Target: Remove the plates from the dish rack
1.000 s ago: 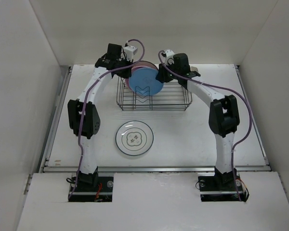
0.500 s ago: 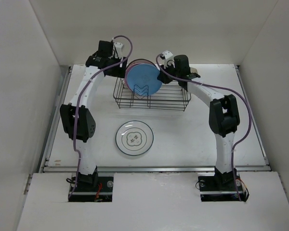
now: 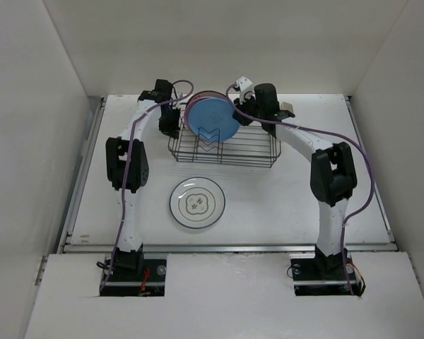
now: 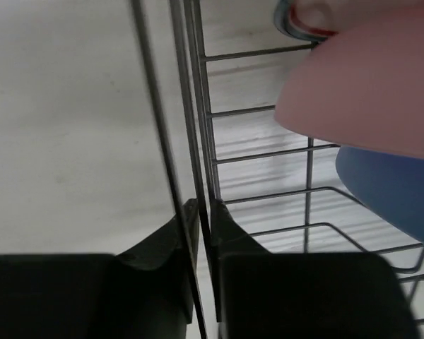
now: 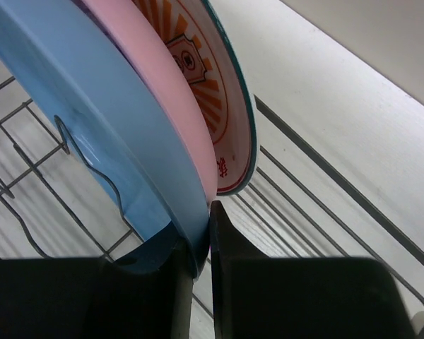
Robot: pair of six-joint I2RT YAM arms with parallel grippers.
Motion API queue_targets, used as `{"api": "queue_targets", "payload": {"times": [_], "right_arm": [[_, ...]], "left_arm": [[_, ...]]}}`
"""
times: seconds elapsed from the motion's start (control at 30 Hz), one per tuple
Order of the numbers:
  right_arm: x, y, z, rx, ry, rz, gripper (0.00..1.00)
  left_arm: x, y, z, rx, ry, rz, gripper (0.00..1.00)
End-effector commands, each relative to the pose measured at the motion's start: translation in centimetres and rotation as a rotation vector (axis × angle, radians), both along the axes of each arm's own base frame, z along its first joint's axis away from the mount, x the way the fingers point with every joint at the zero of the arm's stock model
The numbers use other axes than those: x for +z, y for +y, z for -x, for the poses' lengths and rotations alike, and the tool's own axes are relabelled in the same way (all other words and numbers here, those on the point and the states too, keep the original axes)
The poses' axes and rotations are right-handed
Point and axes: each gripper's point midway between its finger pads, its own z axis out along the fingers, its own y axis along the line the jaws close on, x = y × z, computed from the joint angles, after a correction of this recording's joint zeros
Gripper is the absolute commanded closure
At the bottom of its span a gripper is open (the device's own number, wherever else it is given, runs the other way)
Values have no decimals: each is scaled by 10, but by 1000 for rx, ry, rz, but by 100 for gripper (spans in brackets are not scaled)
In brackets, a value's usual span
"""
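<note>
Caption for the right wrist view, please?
Right end effector pinches the blue plate at its rim; pink plate and orange-patterned plate stand behind.

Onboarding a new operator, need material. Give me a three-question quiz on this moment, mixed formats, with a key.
1. Which plate does the right gripper pinch by the rim?
A. pink plate
B. blue plate
C. orange-patterned plate

2. True or false: the left gripper is closed on a side wire of the dish rack.

3. How many plates lie flat on the table, outside the rack?

Key: 1 B. 2 true. 3 one, the white flower plate.
</note>
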Motion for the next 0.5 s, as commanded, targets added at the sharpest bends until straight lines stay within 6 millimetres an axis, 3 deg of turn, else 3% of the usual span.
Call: {"api": "queue_targets", "payload": {"times": [0.0,0.07,0.23,0.37,0.47], "right_arm": [[94,-2,2,-32,-230,-59,100],[103,-4,5,-45,-283,-6,100],[121,-4,19,-105,-375,79,100],[153,-7,37,-129,-454,60,100],[164,-17,43,-186,-501,59,100]], "left_arm": [[16,-14,10,-49,46,97,100],[11,-24,15,-60,89,151,100],[-3,-26,18,1,139,216,100],[3,-27,17,19,129,225,100],[6,-25,14,45,119,245,100]]}}
